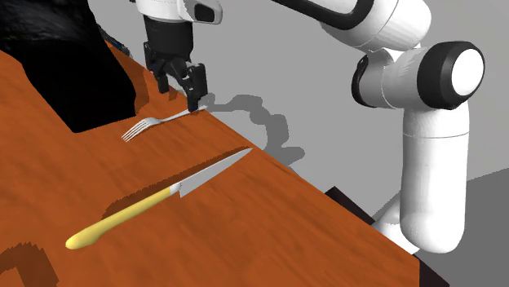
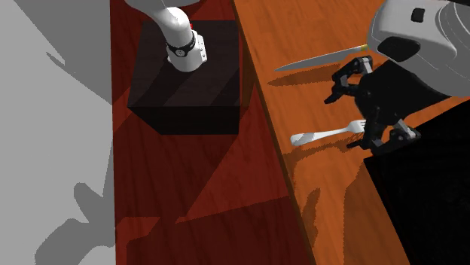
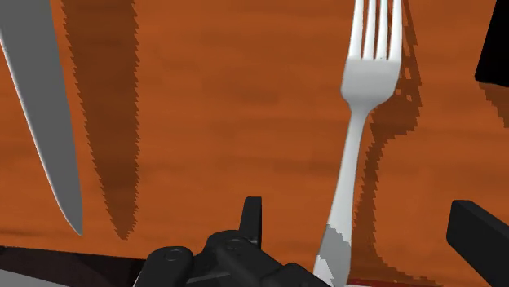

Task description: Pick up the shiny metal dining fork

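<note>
A silver fork (image 1: 155, 124) lies flat on the brown wooden table (image 1: 269, 220), its handle pointing to the table's far edge. My black gripper (image 1: 179, 94) hangs open just over the handle end. In the wrist view the fork (image 3: 359, 122) runs up between the two spread fingers (image 3: 253, 220), nearer the other finger, and neither touches it. The second exterior view has the gripper (image 2: 369, 113) over the tine end of the fork (image 2: 328, 135).
A knife (image 1: 163, 196) with a yellow handle and grey blade (image 3: 45, 114) lies beside the fork, nearer the stand (image 2: 188, 75). A black area (image 1: 81, 73) borders the table beyond the fork. The table edge (image 1: 269, 155) runs close behind the gripper.
</note>
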